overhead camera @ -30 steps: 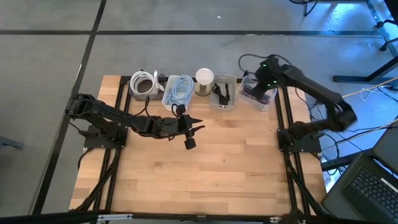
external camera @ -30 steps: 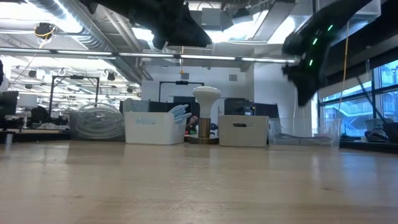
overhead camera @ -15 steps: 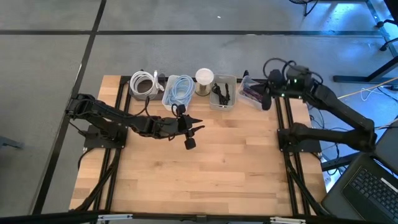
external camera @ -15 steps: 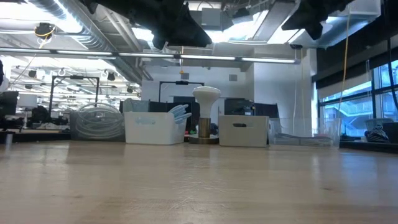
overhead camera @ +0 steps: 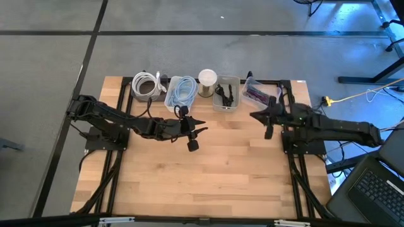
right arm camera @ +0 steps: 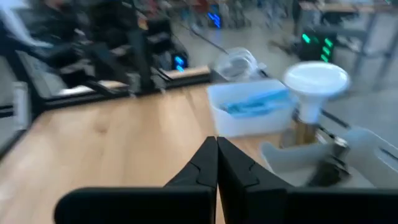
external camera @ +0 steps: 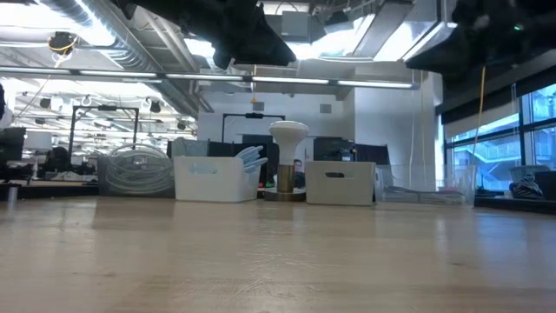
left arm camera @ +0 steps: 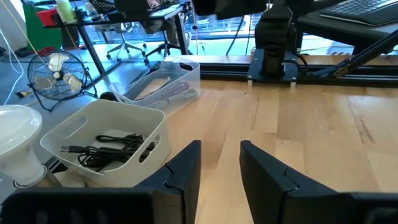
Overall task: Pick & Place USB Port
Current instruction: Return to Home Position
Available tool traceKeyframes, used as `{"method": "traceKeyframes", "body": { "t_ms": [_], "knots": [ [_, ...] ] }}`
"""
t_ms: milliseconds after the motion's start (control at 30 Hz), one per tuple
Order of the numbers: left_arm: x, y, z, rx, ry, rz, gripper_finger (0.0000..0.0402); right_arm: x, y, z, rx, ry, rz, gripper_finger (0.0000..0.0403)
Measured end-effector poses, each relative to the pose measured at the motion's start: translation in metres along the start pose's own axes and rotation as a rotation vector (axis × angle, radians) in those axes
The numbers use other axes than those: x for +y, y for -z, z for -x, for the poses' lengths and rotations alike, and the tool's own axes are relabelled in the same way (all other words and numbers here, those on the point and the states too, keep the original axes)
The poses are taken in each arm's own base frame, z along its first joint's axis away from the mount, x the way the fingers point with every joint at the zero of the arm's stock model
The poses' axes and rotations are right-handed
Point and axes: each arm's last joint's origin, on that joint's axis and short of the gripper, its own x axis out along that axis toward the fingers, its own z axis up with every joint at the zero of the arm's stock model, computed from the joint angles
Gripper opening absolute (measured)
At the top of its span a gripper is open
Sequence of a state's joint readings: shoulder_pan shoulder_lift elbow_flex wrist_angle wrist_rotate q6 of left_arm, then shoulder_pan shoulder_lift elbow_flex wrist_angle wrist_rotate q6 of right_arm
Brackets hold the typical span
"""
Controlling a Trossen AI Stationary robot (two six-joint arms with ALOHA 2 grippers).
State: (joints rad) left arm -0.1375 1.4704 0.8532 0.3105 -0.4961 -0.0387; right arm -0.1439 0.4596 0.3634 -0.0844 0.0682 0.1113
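I cannot pick out a USB port by itself. A white bin (overhead camera: 226,94) with black cables (left arm camera: 102,148) stands in the row at the table's far edge, beside a clear tray (overhead camera: 259,93) of dark parts. My left gripper (overhead camera: 201,126) hovers above the table's middle, in front of that row, open, with nothing between its fingers (left arm camera: 221,168). My right gripper (overhead camera: 252,116) hangs level over the table's right part, in front of the clear tray. It points toward the left and is shut (right arm camera: 217,155), with nothing in it.
Along the far edge also stand a clear bin with a white cable coil (overhead camera: 146,86), a white bin of blue cables (overhead camera: 182,91) and a white-topped lamp (overhead camera: 207,79). Bare wood lies toward the near edge. A laptop (overhead camera: 379,189) sits off the table's right.
My right gripper has left the clear tray at the far right. It has drawn back toward the near edge and risen, tipping from pointing down to level as the arm folded toward its base. My left arm has kept still.
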Motion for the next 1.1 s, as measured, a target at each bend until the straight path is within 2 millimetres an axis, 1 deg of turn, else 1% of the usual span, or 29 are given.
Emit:
{"method": "traceKeyframes", "body": {
  "t_ms": [167,300,467,567,633,700,900,1100],
  "knots": [
    [0.000,0.000,0.000,0.000,0.000,0.000,0.0100,0.003,0.024,0.010,-0.132,-0.124,0.014,0.0001],
    [0.000,0.000,0.000,0.000,0.000,0.000,0.0103,0.005,0.032,0.017,-0.239,-0.223,0.061,0.0001],
    [0.000,0.000,0.000,0.000,0.000,0.000,0.0103,0.007,0.045,0.021,-0.268,-0.367,0.116,0.0002],
    [0.000,0.000,0.000,0.000,0.000,0.000,0.0101,0.006,0.061,0.020,-0.254,-0.410,0.086,0.0006],
    [0.000,0.000,0.000,0.000,0.000,0.000,0.0100,0.006,0.068,0.019,-0.250,-0.423,0.036,0.0007],
    [0.000,0.000,0.000,0.000,0.000,0.000,0.0100,0.005,0.070,0.020,-0.223,-0.427,-0.003,0.0007],
    [0.000,0.000,0.000,0.000,0.000,0.000,0.0098,0.005,0.071,0.022,-0.227,-0.431,0.004,0.0008],
    [0.000,0.000,0.000,0.000,0.000,0.000,0.0102,0.004,0.074,0.020,-0.210,-0.388,0.071,0.0009]
  ]
}}
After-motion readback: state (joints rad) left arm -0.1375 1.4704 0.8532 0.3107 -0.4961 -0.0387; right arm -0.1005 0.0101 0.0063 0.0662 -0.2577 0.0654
